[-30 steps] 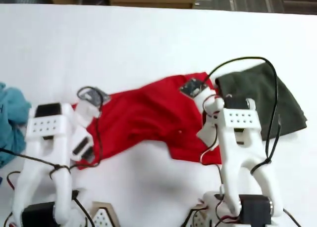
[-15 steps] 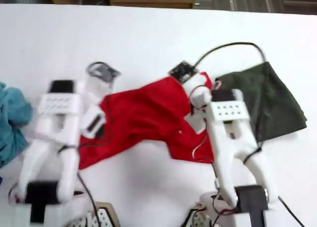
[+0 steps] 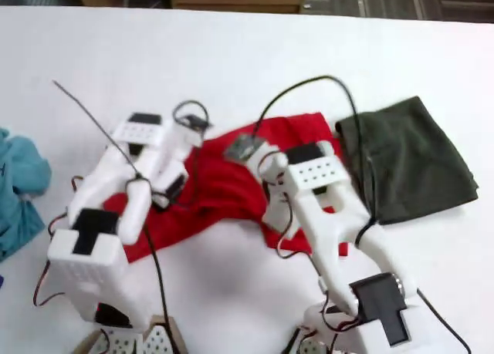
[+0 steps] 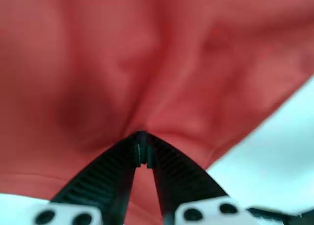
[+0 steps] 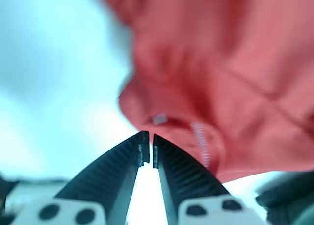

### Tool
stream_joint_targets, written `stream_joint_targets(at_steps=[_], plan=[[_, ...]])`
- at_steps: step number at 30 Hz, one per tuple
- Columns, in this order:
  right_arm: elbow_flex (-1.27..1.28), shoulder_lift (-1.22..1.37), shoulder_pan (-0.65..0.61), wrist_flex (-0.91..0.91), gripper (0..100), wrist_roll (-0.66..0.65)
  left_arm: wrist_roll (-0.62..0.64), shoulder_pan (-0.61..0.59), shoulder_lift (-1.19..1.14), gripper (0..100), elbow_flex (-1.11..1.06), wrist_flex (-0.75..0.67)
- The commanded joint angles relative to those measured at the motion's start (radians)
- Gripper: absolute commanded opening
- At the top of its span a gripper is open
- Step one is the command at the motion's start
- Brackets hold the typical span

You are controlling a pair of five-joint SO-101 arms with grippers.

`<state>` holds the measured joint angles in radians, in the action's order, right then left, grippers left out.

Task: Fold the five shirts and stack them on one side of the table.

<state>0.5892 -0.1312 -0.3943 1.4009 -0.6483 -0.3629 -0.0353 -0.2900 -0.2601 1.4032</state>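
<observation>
The left gripper (image 4: pixel 141 154) has its two ribbed black fingers pressed together, and the red shirt (image 4: pixel 147 63) is pinched between the tips. Creases in the cloth run out from that pinch, and past the shirt's edge a strip of the white table (image 4: pixel 289 151) shows.

The right gripper (image 5: pixel 146 151) has its fingers drawn in until only a thin slit is left between them. Their tips sit at the edge of the red shirt, just by the collar with its small label. Whether any cloth is caught there I cannot tell.

From the high view, both arms lean in over the red shirt from the near side of the table. The left arm's wrist is over the shirt's left part and the right arm's wrist is near its middle, so the two grippers are close to each other. The red shirt lies crumpled and partly doubled over around the table's centre, running from beneath the left arm to beneath the right one.

Just beside it on the right, touching or nearly touching its far corner, lies a folded dark green shirt (image 3: pixel 409 161). A bunched teal shirt (image 3: pixel 19 184) sits at the table's left edge, well apart from the red one. Black cables loop up from both wrists
</observation>
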Motion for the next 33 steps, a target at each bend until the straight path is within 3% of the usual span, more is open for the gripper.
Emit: stream_joint_targets(at_steps=[1,6,12,17,23,33], plan=[[0.023,-0.005,-0.012,0.031,2.1,-0.054,0.003,-0.054,-0.012,3,0.108,0.035],[-0.006,-0.007,-0.010,0.070,2.1,-0.058,0.002,-0.061,-0.015,3,0.171,0.118],[-0.250,-0.001,-0.008,0.113,2.1,-0.051,0.003,-0.061,-0.015,3,0.246,0.180],[-0.281,0.050,-0.004,0.008,2.1,-0.051,0.038,-0.009,-0.023,3,0.228,0.137],[-0.287,0.211,0.077,-0.085,2.1,-0.052,0.041,0.158,-0.025,3,0.203,0.118],[-0.279,0.282,0.074,0.077,2.1,-0.055,0.043,0.196,-0.025,3,0.031,-0.057]])
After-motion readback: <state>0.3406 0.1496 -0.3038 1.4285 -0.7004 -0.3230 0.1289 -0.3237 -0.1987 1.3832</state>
